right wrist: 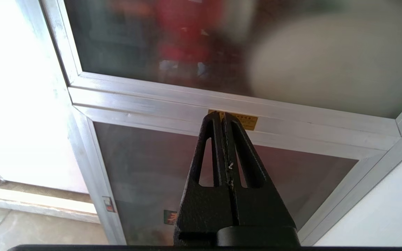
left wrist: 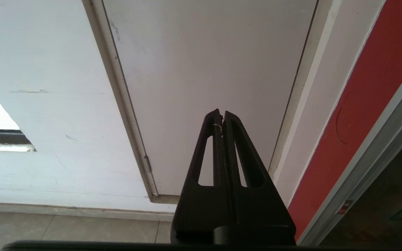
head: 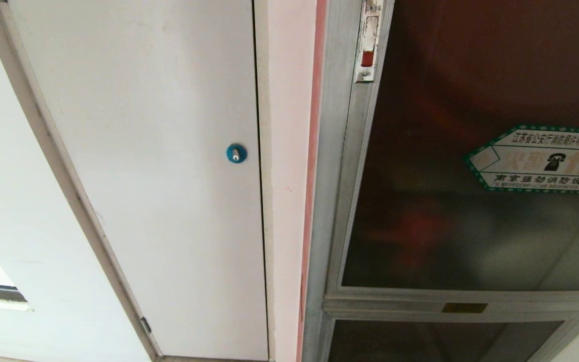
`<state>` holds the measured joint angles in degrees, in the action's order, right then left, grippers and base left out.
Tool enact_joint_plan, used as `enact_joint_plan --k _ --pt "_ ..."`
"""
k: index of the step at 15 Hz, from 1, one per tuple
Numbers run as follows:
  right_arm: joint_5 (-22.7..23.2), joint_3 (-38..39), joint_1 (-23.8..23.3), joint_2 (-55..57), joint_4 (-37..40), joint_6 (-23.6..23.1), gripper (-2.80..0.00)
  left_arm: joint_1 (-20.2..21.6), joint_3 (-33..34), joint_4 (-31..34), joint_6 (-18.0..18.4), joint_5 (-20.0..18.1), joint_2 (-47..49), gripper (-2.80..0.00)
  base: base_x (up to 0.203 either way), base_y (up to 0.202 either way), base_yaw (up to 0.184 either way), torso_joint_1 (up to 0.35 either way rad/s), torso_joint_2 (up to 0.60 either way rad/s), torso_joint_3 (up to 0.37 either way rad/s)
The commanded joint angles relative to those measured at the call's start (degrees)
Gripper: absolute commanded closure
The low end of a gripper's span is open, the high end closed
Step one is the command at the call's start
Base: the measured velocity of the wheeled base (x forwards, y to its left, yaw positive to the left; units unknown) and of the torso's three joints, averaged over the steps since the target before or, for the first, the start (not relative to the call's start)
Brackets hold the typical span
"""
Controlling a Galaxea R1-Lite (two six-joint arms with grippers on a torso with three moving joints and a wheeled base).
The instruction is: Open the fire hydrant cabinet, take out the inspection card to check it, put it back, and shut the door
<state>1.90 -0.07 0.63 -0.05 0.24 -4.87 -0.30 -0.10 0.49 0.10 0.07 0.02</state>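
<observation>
Pulling the door (head: 470, 211) looks easiest at its slim latch (head: 368, 42); glass, likely stiff and breakable. Left gripper (left wrist: 221, 113) and right gripper (right wrist: 221, 114) both pinched closed, empty

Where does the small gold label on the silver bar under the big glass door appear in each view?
Head view: the gold label sits low right, on the horizontal silver bar beneath the door.
Left wrist view: not in it; only the cabinet's frame edge shows.
Right wrist view: near the centre, partly hidden by the tip of the shut right pincer.
Shared landmark: the silver bar between the upper and lower glass panels, in the head and right wrist views.
</observation>
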Motion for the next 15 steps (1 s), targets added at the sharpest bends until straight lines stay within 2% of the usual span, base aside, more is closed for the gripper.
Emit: enact_joint_plan --k 1,15 --pt "0.0 0.0 0.1 0.0 0.0 0.4 0.0 0.0 0.0 0.0 0.0 0.0 0.1 0.0 0.0 0.0 0.0 0.0 0.0 0.0" --pt "-0.1 0.0 0.1 0.0 -0.1 0.4 0.0 0.0 0.0 0.0 0.2 0.0 0.1 0.0 0.0 0.0 0.0 0.0 0.0 0.0"
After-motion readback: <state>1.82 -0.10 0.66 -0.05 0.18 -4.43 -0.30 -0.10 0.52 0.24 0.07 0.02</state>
